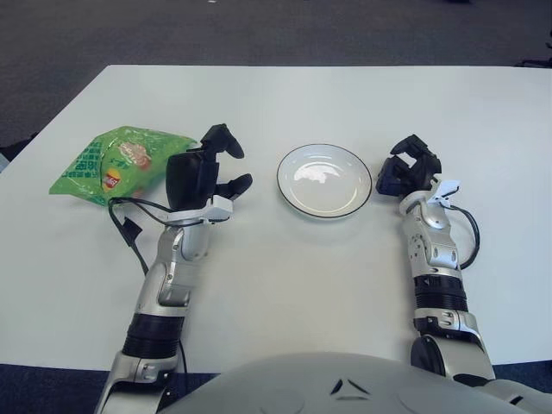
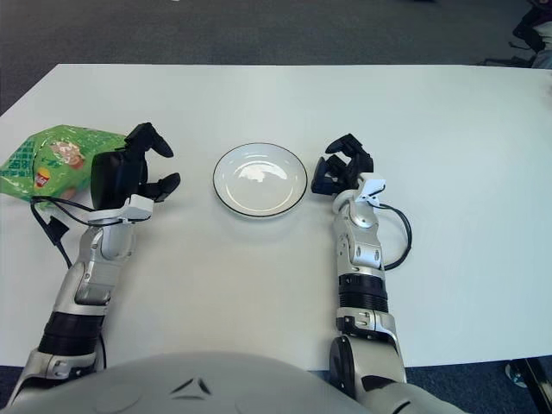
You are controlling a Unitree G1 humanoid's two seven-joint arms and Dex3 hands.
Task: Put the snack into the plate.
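Table (image 1: 285,285): wide, flat, matte white; the largest surface here, nothing on it between bag and plate.
Snack (image 1: 108,164): green crinkled foil bag, puffy and glossy, lying flat near the table's left side, well left of the plate. Judged light and slippery, likely to crumple when gripped.
Plate (image 1: 324,180): round, shallow, glossy white with a thin dark rim, mid-table, nothing in it.
My left hand (image 1: 207,172): black three-finger hand, fingers spread and holding nothing, just beside the bag's right edge, palm turned away from it.
My right hand (image 1: 410,171): idle just right of the plate, fingers curled loosely, holding nothing.
Step in hand: reaching for the bag; grasp not yet made.
How to do it well: get the fingers over the bag's near edge, close gently across the puffed body, lift clear of the table before carrying right over the rim.
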